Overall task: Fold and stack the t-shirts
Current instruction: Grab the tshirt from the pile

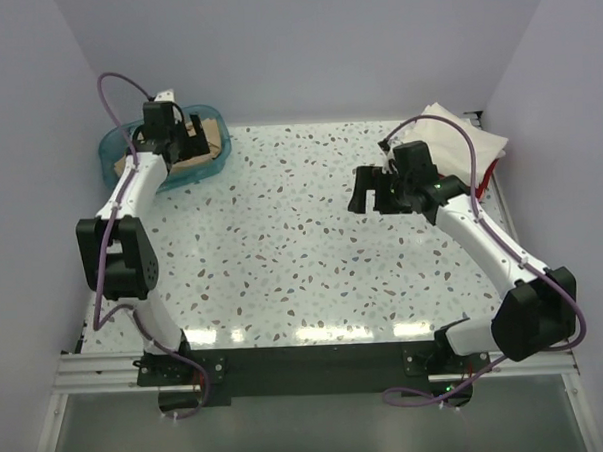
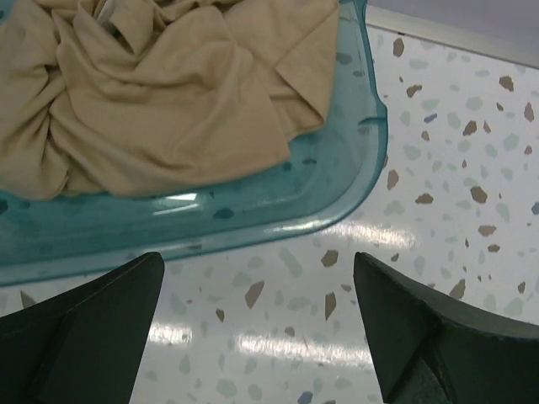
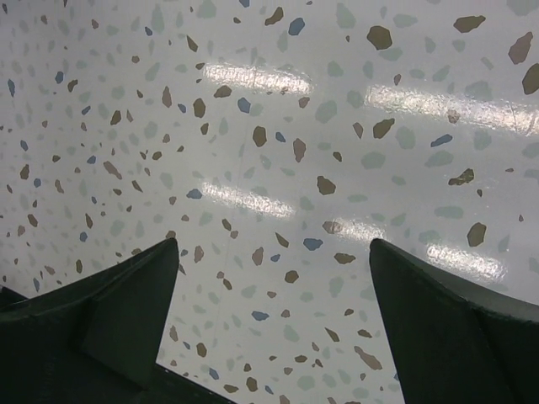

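A crumpled tan t-shirt (image 2: 160, 93) lies bunched inside the teal tub (image 2: 253, 210) at the table's far left; it also shows in the top view (image 1: 200, 150). My left gripper (image 1: 178, 141) hovers just in front of the tub's rim, open and empty, its gap (image 2: 257, 295) over bare table. A folded cream-white t-shirt (image 1: 448, 132) lies at the far right corner with a strip of red shirt (image 1: 491, 170) at its edge. My right gripper (image 1: 372, 191) is open and empty above the speckled table, left of that stack; the right wrist view (image 3: 274, 278) shows only tabletop.
The teal tub (image 1: 118, 159) sits against the left wall. The speckled terrazzo table (image 1: 292, 246) has walls on the left, back and right. The arm bases stand on a dark rail (image 1: 307, 361) at the near edge.
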Available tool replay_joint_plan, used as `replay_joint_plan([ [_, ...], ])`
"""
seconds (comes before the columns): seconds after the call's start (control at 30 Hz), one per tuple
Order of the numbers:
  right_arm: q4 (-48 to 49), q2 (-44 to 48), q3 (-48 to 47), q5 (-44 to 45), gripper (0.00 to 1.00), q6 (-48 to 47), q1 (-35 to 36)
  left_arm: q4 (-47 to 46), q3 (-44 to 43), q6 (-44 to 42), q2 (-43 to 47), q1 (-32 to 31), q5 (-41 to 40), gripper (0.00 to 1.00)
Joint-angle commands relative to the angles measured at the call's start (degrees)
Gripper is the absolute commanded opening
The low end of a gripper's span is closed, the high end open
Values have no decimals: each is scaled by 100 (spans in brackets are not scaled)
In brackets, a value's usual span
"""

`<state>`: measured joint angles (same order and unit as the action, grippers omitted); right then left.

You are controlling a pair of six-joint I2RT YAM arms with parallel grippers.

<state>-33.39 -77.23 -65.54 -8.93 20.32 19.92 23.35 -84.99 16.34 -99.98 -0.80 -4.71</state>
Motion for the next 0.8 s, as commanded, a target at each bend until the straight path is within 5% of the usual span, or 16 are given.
replay_joint_plan([
  [0.0, -45, -160, -380, 22, 98, 385, 20, -130, -982, -333, -766, 245, 58, 100],
  [0.3, -45, -529, -794, 603, 99, 753, 29, -146, -3250, -596, -2990, 326, -311, 100],
  [0.53, 122, -907, -820, 585, 99, 1141, 20, -279, -3349, -711, -3756, 326, -627, 95],
  [0.63, 166, -978, -829, 620, 98, 1238, 20, -323, -3068, -737, -3687, 326, -680, 83],
  [0.67, 192, -1013, -838, 620, 98, 1255, 20, -418, -2972, -763, -3634, 317, -689, 61],
  [0.77, 219, -1136, -925, 638, 98, 1238, 29, -691, -2576, -773, -3222, 317, -698, 24],
])
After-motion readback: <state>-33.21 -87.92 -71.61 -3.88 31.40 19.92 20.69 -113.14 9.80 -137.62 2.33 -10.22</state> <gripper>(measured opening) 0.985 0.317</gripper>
